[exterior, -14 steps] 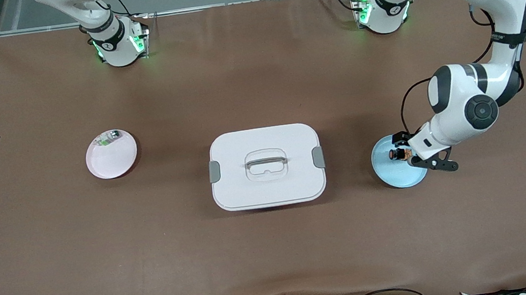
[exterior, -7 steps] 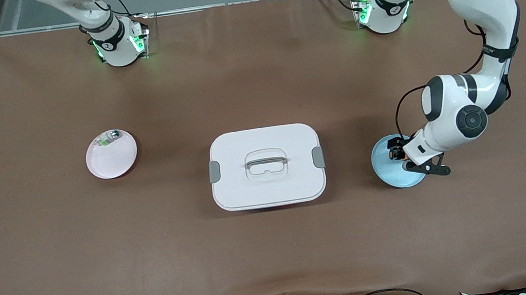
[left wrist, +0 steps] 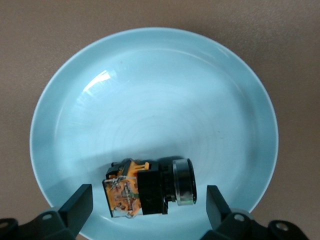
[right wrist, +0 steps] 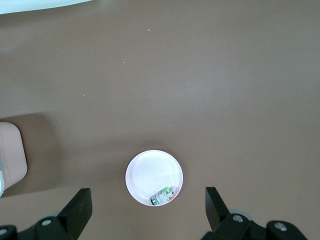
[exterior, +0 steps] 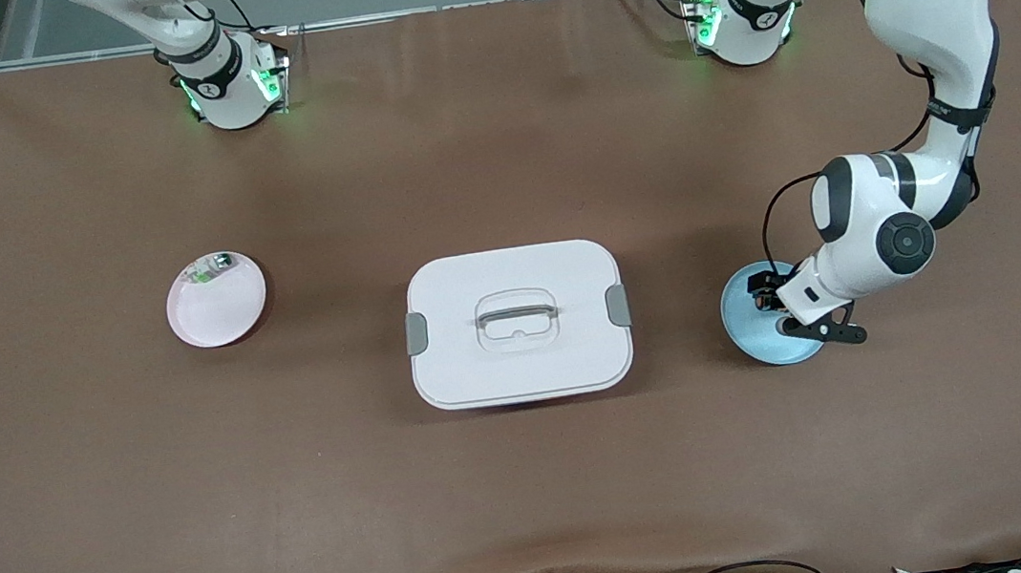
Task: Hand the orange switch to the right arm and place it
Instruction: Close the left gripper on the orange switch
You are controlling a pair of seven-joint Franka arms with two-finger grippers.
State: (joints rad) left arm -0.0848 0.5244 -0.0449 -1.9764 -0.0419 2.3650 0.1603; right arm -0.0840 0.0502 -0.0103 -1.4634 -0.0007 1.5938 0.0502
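The orange switch (left wrist: 149,187) lies on its side in the pale blue plate (left wrist: 150,90), toward the left arm's end of the table. My left gripper (left wrist: 149,199) is low over the plate, open, with one finger on each side of the switch and not touching it. In the front view the left gripper (exterior: 767,294) covers most of the switch on the blue plate (exterior: 756,335). My right gripper (right wrist: 147,209) is open and empty, high above a pink plate (right wrist: 150,172); it shows partly cut off at the far left edge of the front view.
The pink plate (exterior: 221,315) holds a small clear-silver part with green marking (exterior: 211,269), which also shows in the right wrist view (right wrist: 164,196). A white lidded box (exterior: 517,324) with a handle stands mid-table between the two plates.
My left arm has come down and shifted slightly toward the right arm's end, bringing its open gripper around the switch. The switch and plates have not moved.
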